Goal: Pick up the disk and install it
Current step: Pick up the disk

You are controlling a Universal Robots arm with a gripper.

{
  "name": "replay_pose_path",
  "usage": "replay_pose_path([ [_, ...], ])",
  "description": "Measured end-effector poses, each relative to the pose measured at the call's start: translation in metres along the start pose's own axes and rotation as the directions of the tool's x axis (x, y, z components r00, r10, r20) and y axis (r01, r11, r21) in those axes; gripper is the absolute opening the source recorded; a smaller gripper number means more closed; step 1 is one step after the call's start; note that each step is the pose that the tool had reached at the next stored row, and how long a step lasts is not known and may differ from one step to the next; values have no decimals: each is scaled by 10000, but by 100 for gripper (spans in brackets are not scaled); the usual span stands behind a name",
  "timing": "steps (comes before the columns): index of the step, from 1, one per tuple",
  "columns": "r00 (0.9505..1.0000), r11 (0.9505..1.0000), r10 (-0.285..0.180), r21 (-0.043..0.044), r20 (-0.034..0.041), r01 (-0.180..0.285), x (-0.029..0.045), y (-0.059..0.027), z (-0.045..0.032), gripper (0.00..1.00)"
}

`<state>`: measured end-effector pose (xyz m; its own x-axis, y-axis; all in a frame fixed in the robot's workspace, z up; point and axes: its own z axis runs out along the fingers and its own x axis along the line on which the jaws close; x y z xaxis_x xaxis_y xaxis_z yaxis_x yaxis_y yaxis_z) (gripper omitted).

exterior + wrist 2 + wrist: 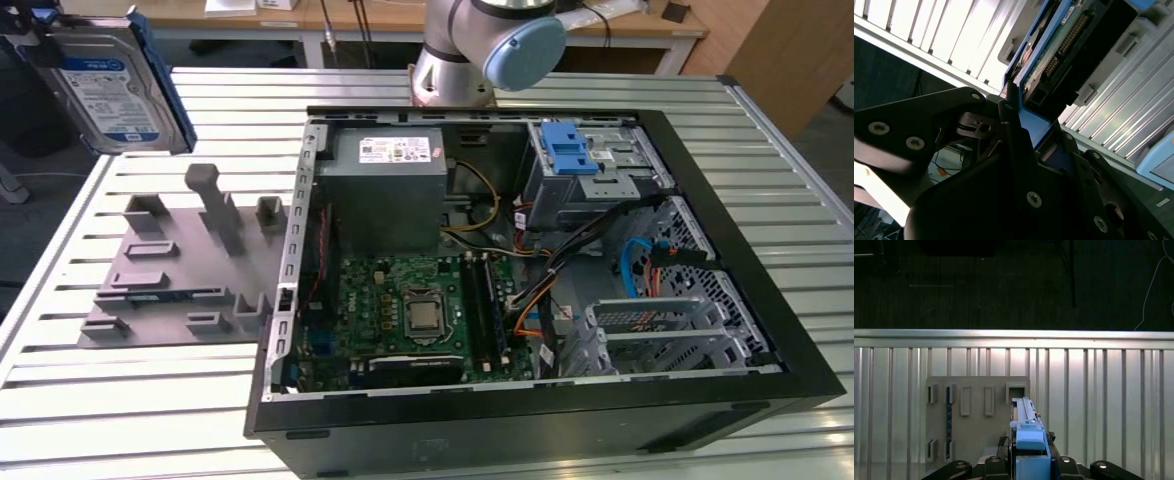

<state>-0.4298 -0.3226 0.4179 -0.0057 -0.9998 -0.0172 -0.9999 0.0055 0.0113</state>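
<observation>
Gripper (pixel 1030 450) clamped on the disk (pixel 114 85) by its blue bracket. I see the disk held upright, off the tabletop (pixel 120 420), above the grey fixture plate (pixel 174 270). Open case (pixel 534 250) sits apart toward the exterior view's right, cables (pixel 627 265) crossing its bays.

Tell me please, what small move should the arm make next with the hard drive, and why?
Probably carry it toward the exterior view's right, keeping its height. The gripper is clamped on the hard drive, which hangs in the air clear of the grey fixture plate, while the open computer case lies to that side, and its wall must be cleared.
</observation>
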Motion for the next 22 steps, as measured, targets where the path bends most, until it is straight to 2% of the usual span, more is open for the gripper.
replay_pose_path([
  [22, 10000, 10000, 1, 0, 0, -1, -6, 6, -334, 37],
])
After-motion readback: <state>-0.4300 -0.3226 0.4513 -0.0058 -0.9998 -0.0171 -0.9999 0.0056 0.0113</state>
